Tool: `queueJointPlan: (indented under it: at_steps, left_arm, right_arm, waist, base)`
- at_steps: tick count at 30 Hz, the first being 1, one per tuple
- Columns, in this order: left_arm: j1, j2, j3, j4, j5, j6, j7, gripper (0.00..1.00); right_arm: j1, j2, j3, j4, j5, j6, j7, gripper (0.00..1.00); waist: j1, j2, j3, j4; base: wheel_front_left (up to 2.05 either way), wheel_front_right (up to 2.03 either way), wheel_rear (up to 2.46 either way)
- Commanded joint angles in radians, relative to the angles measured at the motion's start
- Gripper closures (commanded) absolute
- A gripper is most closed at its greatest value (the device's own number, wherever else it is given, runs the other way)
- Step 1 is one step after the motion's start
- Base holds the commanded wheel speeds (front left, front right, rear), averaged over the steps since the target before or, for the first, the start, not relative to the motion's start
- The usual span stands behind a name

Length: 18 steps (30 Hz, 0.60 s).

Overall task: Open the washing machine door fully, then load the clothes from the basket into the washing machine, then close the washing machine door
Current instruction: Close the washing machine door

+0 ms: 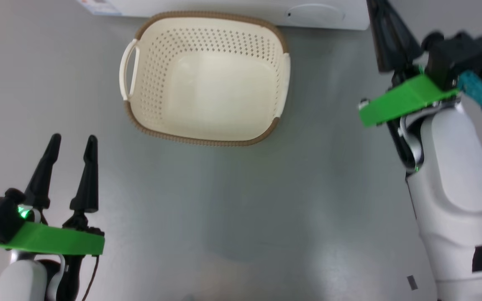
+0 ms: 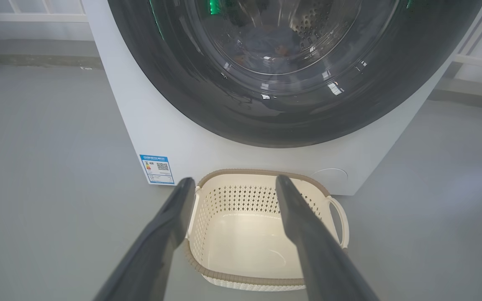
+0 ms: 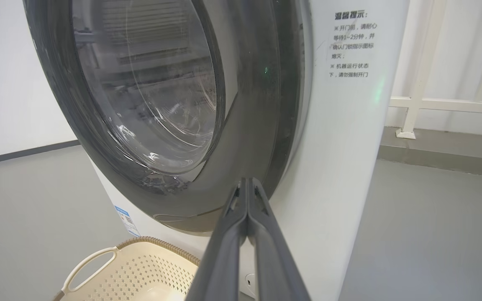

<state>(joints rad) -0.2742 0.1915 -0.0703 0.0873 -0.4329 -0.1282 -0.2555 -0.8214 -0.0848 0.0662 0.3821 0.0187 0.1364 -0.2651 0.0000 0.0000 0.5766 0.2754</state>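
Left gripper [image 1: 73, 137]: our jaws stand wide apart above the floor [image 1: 266, 209], short of the basket [image 1: 207, 14].
Right gripper [image 3: 247, 180]: our jaws are pressed together, tips by the door [image 3: 245, 125] rim.
Basket: just before the washing machine [image 2: 224, 154].
Clothes [image 2: 272, 48]: we see them behind the door glass.
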Motion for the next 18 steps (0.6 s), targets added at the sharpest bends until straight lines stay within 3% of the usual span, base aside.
queueJointPlan:
  at_steps: [1, 9, 10, 11, 13, 18]
  left_arm:
    - [0.021, 0.043, 0.046, -0.026, 0.012, -0.003, -0.006, 0.0]
    - [0.067, 0.055, 0.074, -0.037, 0.038, -0.003, -0.006, 0.0]
    - [0.075, 0.054, 0.078, -0.038, 0.042, -0.003, -0.006, 0.0]
    - [0.083, 0.054, 0.081, -0.038, 0.046, -0.003, -0.006, 0.0]
    - [0.098, 0.053, 0.087, -0.039, 0.052, -0.003, -0.006, 0.0]
    - [0.134, 0.05, 0.103, -0.034, 0.069, -0.003, -0.006, 0.0]
  right_arm:
    - [0.04, 0.035, 0.02, -0.033, 0.019, -0.006, 0.003, 1.0]
    - [0.23, 0.035, 0.021, -0.089, 0.006, -0.006, 0.003, 1.0]
    - [0.253, 0.035, 0.019, -0.095, 0.008, -0.006, 0.003, 0.91]
    - [0.274, 0.035, 0.016, -0.101, 0.014, -0.006, 0.003, 0.66]
    - [0.311, 0.035, 0.01, -0.114, 0.024, -0.006, 0.003, 0.0]
    - [0.395, 0.035, -0.007, -0.143, 0.053, -0.006, 0.003, 0.0]
  waist:
    - [0.0, 0.0, -0.048, -0.045]
    - [0.0, 0.0, -0.141, -0.116]
    - [0.0, 0.0, -0.154, -0.125]
    - [0.0, 0.0, -0.167, -0.134]
    - [0.0, 0.0, -0.192, -0.151]
    - [0.0, 0.0, -0.254, -0.188]
  base:
    - [0.0, 0.0, 0.0]
    - [0.0, 0.0, 0.0]
    - [0.0, 0.0, 0.0]
    - [0.0, 0.0, 0.0]
    - [0.0, 0.0, 0.0]
    - [0.0, 0.0, 0.0]
